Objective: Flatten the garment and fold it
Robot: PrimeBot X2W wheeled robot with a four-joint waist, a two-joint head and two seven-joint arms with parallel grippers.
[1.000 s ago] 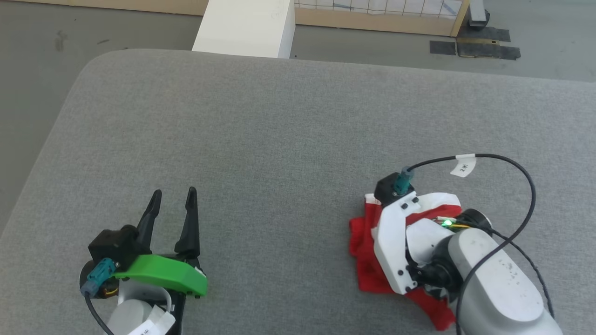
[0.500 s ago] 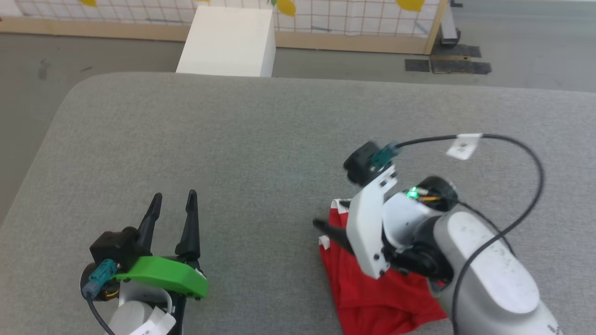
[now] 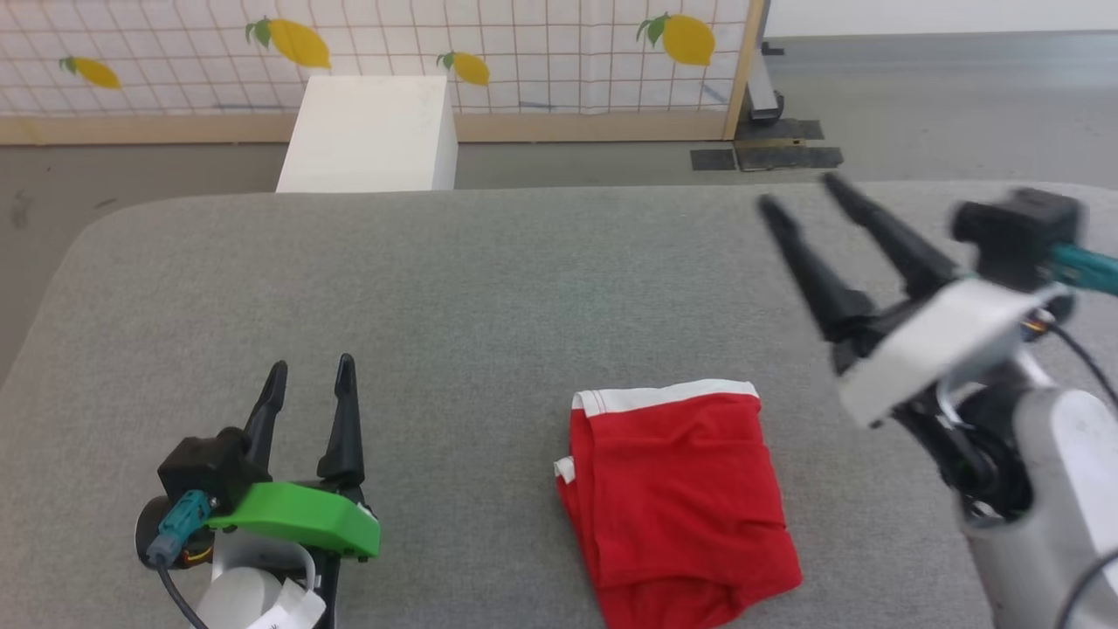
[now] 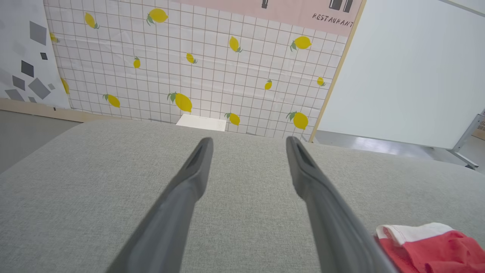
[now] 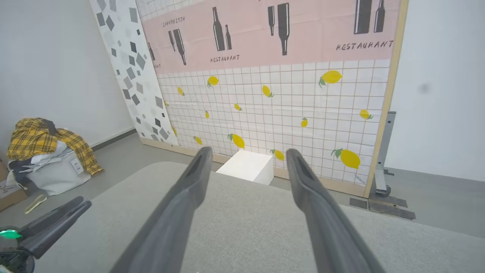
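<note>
Lifting my right gripper (image 3: 799, 192) clear, fingers now spread, I've let go of the garment (image 3: 677, 498) (folded, looks finished); left gripper (image 3: 312, 363) idles spread.

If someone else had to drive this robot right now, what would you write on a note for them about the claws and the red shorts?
The shorts lie on the grey table between the two claws, touched by neither, with the white trim at the far edge.
The left claw is open and empty, well above the table, left of the shorts.
The right claw is open and empty, lifted up to the right of the shorts.
Done: the shorts look folded into a small block.
Left: probably little. The near edge is a bit rumpled, so maybe one gentle pat flat.
</note>
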